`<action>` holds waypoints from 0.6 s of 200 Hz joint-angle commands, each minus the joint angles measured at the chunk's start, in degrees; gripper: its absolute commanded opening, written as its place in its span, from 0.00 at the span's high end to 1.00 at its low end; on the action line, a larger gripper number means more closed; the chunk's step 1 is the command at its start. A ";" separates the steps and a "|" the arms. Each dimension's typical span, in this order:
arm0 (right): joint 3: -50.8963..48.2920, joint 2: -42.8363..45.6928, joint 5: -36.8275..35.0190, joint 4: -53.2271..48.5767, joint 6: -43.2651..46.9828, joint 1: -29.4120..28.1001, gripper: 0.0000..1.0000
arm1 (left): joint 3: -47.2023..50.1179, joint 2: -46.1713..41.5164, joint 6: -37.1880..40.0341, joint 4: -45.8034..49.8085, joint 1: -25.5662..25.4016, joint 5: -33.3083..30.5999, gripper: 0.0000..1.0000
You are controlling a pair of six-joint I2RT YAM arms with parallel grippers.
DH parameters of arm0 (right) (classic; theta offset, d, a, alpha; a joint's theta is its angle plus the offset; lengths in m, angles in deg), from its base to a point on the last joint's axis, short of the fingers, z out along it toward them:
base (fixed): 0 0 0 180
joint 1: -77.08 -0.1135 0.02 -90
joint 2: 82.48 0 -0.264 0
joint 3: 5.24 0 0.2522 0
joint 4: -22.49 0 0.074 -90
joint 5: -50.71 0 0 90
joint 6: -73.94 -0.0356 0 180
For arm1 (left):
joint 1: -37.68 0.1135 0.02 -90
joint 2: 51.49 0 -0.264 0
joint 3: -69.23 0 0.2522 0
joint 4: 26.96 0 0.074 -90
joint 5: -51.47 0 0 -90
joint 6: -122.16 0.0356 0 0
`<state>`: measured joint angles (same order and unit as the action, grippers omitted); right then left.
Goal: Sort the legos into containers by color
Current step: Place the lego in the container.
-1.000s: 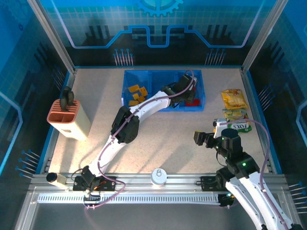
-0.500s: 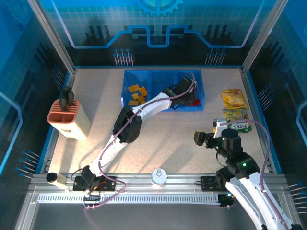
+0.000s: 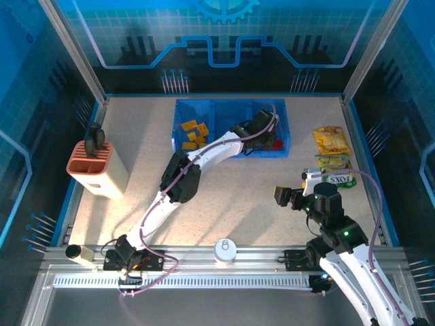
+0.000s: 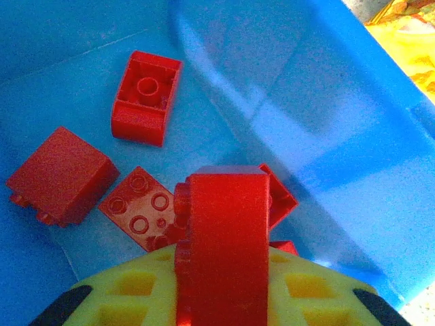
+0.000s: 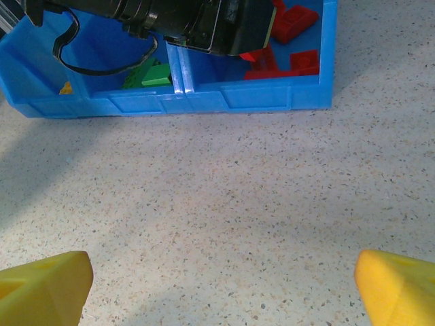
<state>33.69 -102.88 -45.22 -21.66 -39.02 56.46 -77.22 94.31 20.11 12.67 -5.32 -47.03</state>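
The blue tray (image 3: pixel 178 129) lies at the back of the table, with yellow-orange legos (image 3: pixel 192 132) in its left compartment, green legos (image 5: pixel 149 75) in the middle one and red legos (image 5: pixel 292 24) in the right one. My left gripper (image 4: pixel 224 299) hangs over the right compartment, shut on a red lego (image 4: pixel 224 244) held upright between its yellow pads. Below it, loose red bricks (image 4: pixel 145 97) lie on the tray floor. My right gripper (image 5: pixel 221 285) is open above bare table in front of the tray, with nothing between its fingertips (image 5: pixel 44 285).
A salmon slotted holder (image 3: pixel 95 166) stands at the left. Yellow-green snack packets (image 3: pixel 331 140) lie to the right of the tray. A white knob (image 3: pixel 225 249) sits on the front rail. The left arm (image 5: pixel 190 17) reaches across the tray's middle compartment.
The left gripper stayed over the red compartment, still holding the red lego. The right arm has not moved.
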 commanded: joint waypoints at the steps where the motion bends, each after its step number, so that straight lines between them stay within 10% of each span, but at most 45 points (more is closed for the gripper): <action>1: 0.15 0.35 -0.25 0.76 -0.60 -0.91 0.00 | -1.27 2.36 -0.16 2.01 0.54 -0.30 0.79; 120: -0.04 0.45 -0.53 0.73 -0.71 -1.00 0.00 | -0.55 2.30 -0.60 2.71 0.42 -0.30 0.62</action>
<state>33.69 -102.90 -45.22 -21.64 -39.15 56.46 -77.24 94.83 20.11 12.56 -5.45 -47.05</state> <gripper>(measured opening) 0.996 0.372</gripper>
